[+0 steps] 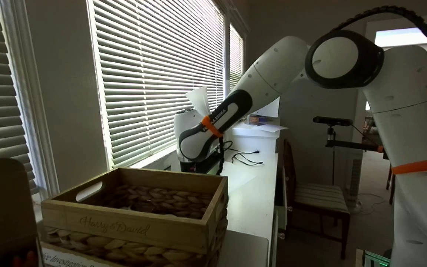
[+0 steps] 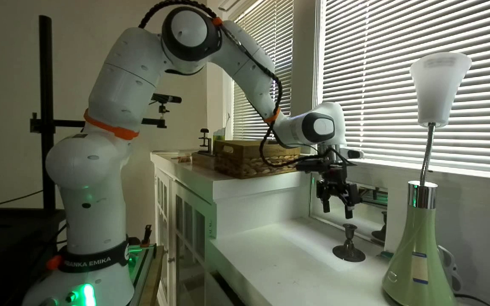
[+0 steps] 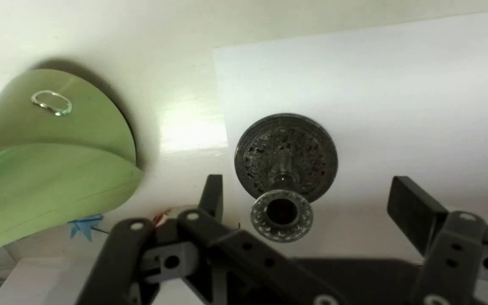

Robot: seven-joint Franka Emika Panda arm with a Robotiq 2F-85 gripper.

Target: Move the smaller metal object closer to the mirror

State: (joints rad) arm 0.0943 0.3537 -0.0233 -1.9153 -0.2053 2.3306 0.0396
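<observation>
A dark metal candlestick (image 2: 348,250) with a round flat base stands upright on white paper (image 3: 396,101), close to the sheet's edge, on a white counter (image 2: 279,272). Just behind the candlestick, a low mirror (image 2: 368,216) shows its reflection; the two are near each other but apart. Above the candlestick, a small gap over its top, a black gripper (image 2: 337,209) points downward. The jaws are spread wide, and in the wrist view the candlestick's top shows between them. Beside the candlestick stands a green lamp (image 2: 419,233). Well apart from the candlestick, on a higher ledge (image 2: 266,187), sits a wooden crate (image 2: 243,161).
</observation>
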